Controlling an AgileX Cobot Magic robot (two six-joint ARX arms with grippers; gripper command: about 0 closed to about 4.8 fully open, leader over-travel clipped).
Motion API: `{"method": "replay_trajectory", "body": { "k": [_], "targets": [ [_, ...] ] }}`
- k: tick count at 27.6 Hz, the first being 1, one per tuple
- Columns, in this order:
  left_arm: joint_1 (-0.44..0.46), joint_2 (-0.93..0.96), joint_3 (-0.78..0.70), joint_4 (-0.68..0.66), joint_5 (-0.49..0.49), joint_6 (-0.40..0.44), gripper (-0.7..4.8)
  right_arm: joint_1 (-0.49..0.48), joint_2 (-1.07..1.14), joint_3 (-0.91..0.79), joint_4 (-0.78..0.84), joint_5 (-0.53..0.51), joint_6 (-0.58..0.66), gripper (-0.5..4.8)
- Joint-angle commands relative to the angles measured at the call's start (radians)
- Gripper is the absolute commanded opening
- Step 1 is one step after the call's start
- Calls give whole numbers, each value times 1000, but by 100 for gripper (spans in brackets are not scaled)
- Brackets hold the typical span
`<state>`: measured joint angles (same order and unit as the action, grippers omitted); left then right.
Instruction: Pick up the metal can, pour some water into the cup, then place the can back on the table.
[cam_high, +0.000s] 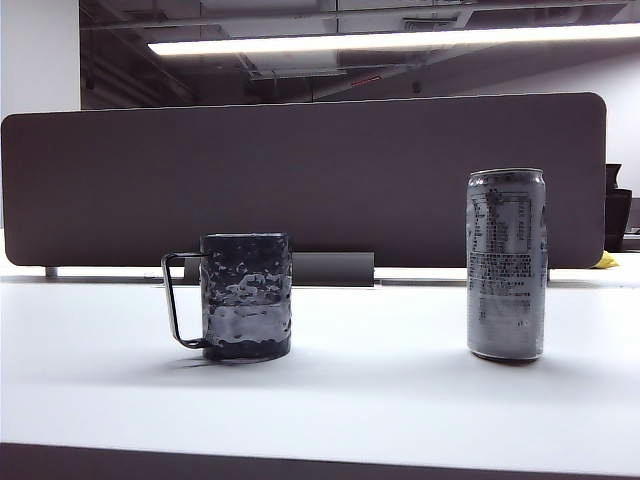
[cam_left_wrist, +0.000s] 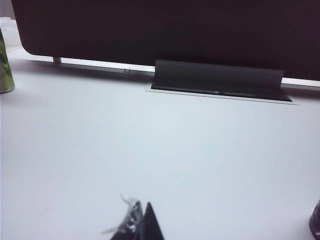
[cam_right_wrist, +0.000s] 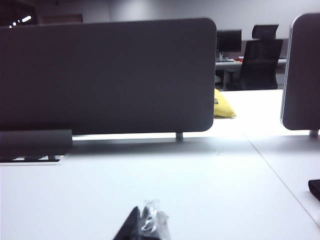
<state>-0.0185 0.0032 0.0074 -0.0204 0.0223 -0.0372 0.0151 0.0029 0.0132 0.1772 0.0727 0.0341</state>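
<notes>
Exterior view: can (cam_high: 507, 264) stands on the bench (cam_high: 380, 400) at 3 o'clock of the cup (cam_high: 246, 296), well apart. Left claw (cam_left_wrist: 141, 222) and right claw (cam_right_wrist: 145, 226) are both pressed together, empty, low over bare bench.

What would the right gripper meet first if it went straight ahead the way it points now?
Probably nothing close: ahead of the shut right gripper lies bare table, then the dark divider panel at the far edge. The metal can is not in its wrist view; depth is uncertain.

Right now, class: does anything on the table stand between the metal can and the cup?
Nothing visible does. Bare white table lies between the metal can and the cup; both stand upright, well apart.
</notes>
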Motion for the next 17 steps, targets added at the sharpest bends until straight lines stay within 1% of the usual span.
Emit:
{"method": "replay_trajectory", "body": {
  "k": [1, 10, 17],
  "targets": [
    [1, 1, 1, 6, 0, 3, -5, 0, -1, 2, 2, -14, 4, -5],
    [1, 1, 1, 6, 0, 3, -5, -12, -1, 2, -1, -74, 3, -5],
    [1, 1, 1, 6, 0, 3, -5, -21, -1, 2, -2, -76, 4, -5]
  ]
}}
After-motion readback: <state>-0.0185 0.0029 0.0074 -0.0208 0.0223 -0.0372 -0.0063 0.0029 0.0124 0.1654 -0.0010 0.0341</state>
